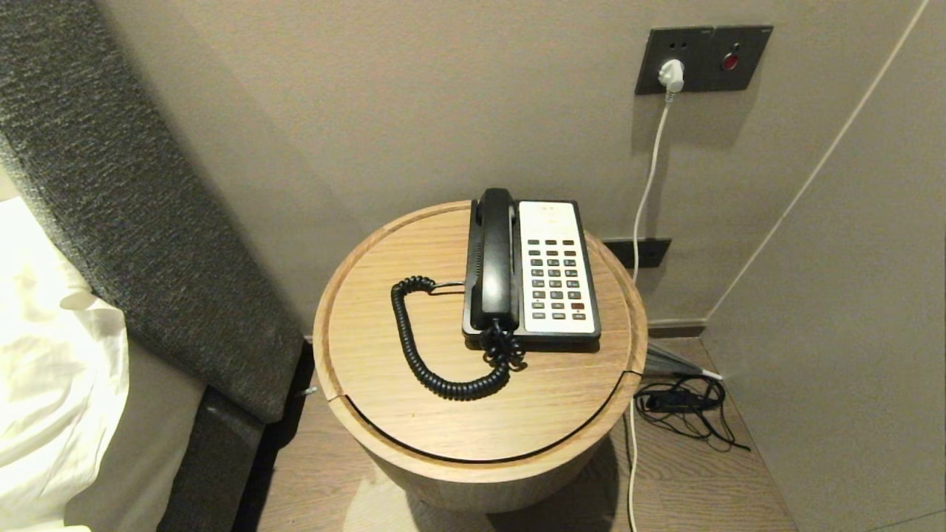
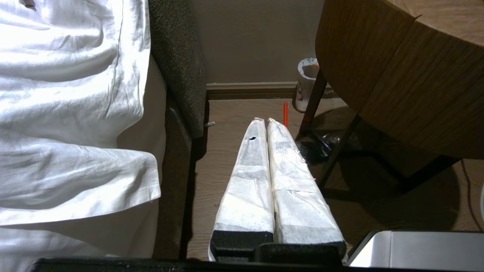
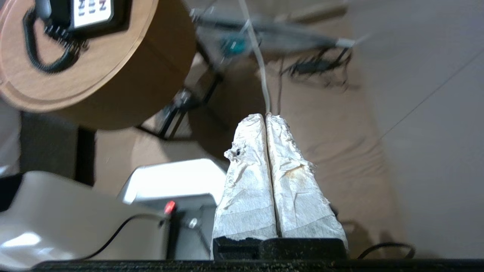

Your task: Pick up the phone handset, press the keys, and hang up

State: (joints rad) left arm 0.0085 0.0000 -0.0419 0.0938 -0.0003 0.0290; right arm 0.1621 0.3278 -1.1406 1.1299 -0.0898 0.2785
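Note:
A black handset (image 1: 495, 258) lies in its cradle on the left side of a white-faced phone (image 1: 556, 270) with several dark keys (image 1: 554, 279). The phone stands on a round wooden side table (image 1: 384, 325). A black coiled cord (image 1: 436, 355) loops from the handset over the tabletop. Neither arm shows in the head view. My left gripper (image 2: 266, 120) is shut and empty, low beside the table above the floor. My right gripper (image 3: 265, 115) is shut and empty, low to the right of the table; the phone's corner (image 3: 90, 11) shows far off in that view.
A bed with white sheets (image 1: 44, 355) and a dark padded headboard (image 1: 148, 222) stand left of the table. A white plug and cable (image 1: 669, 74) hang from a wall socket at the back right. Tangled black cables (image 1: 684, 406) lie on the floor.

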